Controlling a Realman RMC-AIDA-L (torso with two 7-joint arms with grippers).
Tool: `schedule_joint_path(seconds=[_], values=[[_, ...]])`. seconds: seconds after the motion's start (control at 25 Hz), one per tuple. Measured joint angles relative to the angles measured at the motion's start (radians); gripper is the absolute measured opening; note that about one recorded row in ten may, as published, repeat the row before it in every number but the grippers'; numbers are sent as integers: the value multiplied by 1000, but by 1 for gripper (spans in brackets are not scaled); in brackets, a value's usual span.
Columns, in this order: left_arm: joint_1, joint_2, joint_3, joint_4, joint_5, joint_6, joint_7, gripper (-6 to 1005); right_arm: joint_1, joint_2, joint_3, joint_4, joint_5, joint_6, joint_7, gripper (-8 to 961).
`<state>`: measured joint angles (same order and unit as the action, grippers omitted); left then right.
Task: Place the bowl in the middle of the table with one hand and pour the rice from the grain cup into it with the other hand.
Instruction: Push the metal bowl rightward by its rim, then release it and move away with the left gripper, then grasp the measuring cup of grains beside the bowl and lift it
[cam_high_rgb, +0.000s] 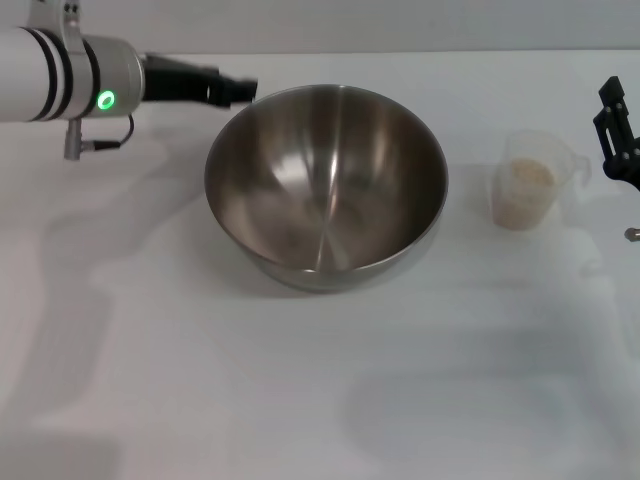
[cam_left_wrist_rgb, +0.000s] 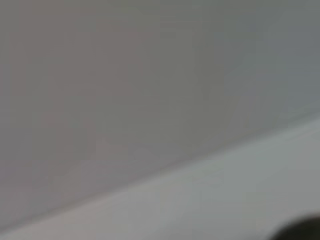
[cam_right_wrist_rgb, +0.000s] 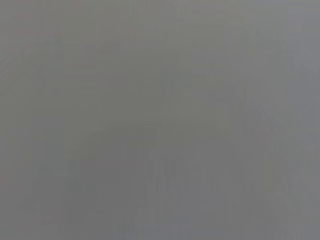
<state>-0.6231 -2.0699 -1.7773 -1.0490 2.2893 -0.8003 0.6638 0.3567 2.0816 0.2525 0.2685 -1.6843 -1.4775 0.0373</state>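
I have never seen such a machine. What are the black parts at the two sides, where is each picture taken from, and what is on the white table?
This is a robot with two arms. The head view looks down from its head at the table. The left gripper, a black two-finger hand on a silver arm, is close to the rim of the steel bowl, which looks empty. The right gripper is at the edge, beside the grain cup, a clear plastic cup standing upright with rice in it. Neither gripper clearly holds anything. The two wrist views come from cameras on the arms; they show only plain grey surfaces.
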Motion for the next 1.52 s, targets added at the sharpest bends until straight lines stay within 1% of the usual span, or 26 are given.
schedule_joint_path(seconds=[0.04,0.08,0.2,0.28,0.36,0.44,0.68,0.76,0.84,0.96,1.04,1.2,1.24,1.4,1.52], values=[[20,0,16,-22,-16,32,0,545,0,0,0,0,0,0,0,546],[45,1,36,-46,-34,73,1,544,1,0,1,0,0,0,0,546],[131,1,111,-114,-78,258,2,541,1,0,1,-1,0,0,0,545],[173,2,161,-134,-90,376,3,540,1,0,1,-2,0,0,0,545],[197,2,197,-141,-94,445,3,538,2,0,1,-2,0,0,0,545],[203,4,208,-136,-94,466,3,536,2,0,1,-2,0,0,0,545],[190,5,205,-105,-91,441,3,528,7,0,-2,0,0,0,0,546],[196,4,209,-101,-95,482,3,530,8,0,-2,0,0,0,0,546],[205,2,218,-89,-107,546,3,532,9,0,-2,0,0,0,0,545],[211,3,256,-54,-138,661,2,532,9,0,0,-1,0,0,1,545],[209,3,278,-30,-146,730,2,532,9,0,1,-1,0,0,1,546],[196,1,342,24,-147,915,-11,532,8,0,-1,-2,0,0,3,546],[194,0,369,39,-147,987,-24,532,8,0,-1,-2,0,0,3,546],[200,1,467,81,-138,1201,-101,532,9,0,-2,-2,0,0,5,545],[212,2,501,125,-137,1347,-225,533,4,0,2,-1,0,-1,6,545]])
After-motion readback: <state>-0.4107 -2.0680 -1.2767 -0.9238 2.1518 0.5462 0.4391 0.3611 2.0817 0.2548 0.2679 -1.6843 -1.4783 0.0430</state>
